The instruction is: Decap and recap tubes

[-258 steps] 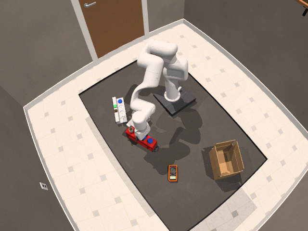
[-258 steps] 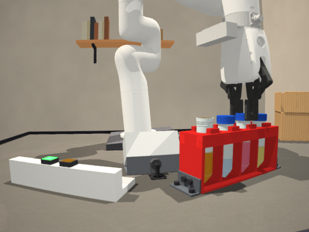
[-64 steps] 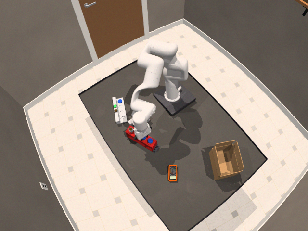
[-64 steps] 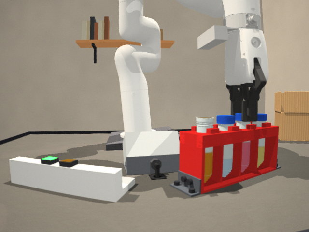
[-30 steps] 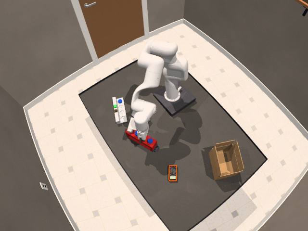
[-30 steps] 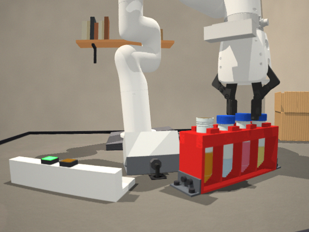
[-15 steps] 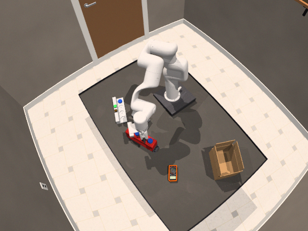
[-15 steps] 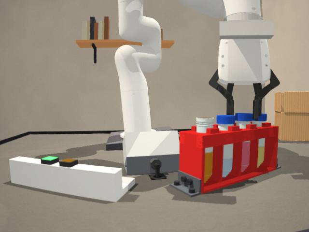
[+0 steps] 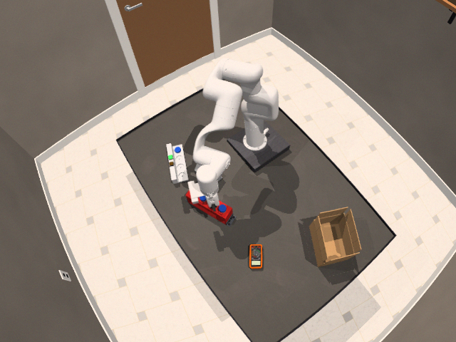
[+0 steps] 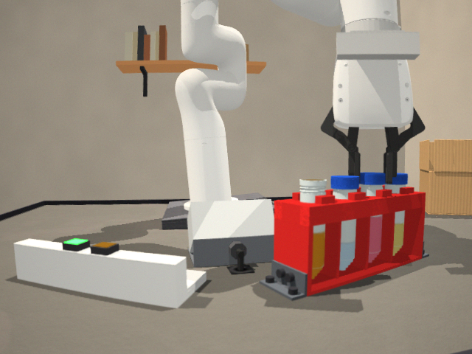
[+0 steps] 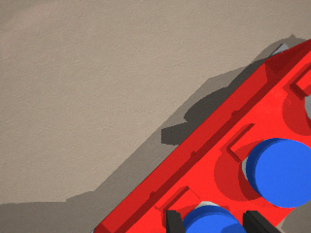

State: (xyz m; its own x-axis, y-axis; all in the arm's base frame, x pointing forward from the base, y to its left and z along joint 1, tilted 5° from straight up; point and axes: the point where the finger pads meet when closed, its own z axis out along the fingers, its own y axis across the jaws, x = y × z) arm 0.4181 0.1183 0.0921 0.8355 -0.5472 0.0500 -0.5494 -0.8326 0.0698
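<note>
The red decapping station (image 10: pixel 349 236) holds four tubes. My gripper (image 10: pixel 372 177) stands upright over it, open around the blue cap of tube 2 (image 10: pixel 372 178), which sits on its tube. The wrist view shows this cap (image 11: pixel 211 220) between my fingers. The caps of tube 3 (image 10: pixel 344 181) and tube 1 (image 10: pixel 399 178) are on. Tube 4 (image 10: pixel 312 189), at the end next to the key housing, is open. One blue cap (image 9: pixel 177 149) lies in the end nest of the white cap tray (image 9: pixel 176 163). The green lamp (image 10: pixel 76 241) is lit and the amber lamp (image 10: pixel 104 246) is dark.
The white and grey key housing (image 10: pixel 228 232) stands close beside the station; its keys are hidden. An open cardboard box (image 9: pixel 335 235) and an orange multimeter (image 9: pixel 255 256) lie on the mat farther off. The arm's base plinth (image 9: pixel 257 147) is behind.
</note>
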